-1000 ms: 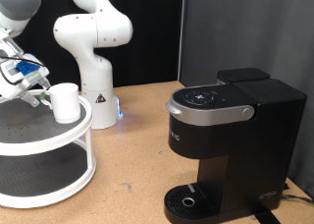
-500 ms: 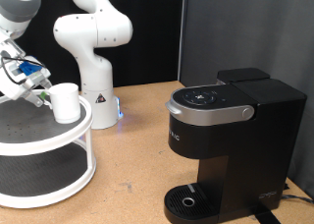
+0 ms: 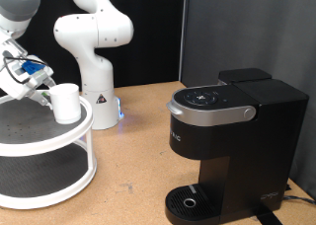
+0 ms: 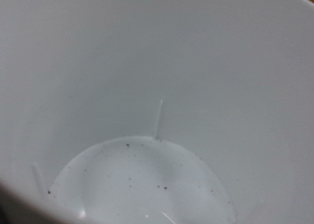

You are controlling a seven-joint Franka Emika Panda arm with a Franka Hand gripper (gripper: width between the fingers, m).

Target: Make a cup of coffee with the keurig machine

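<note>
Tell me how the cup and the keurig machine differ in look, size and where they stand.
The cup is white and round; the keurig machine is black and boxy. The cup is far shorter than the machine. The cup stands on the round stand's upper tier with the pincer at it; the machine stands on the table. Both stand upright.

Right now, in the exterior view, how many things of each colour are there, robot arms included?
White: 3 - cup, two-tier round stand, the arm carrying the gripper.
Black: 1 - keurig machine.
Total: 4
</note>
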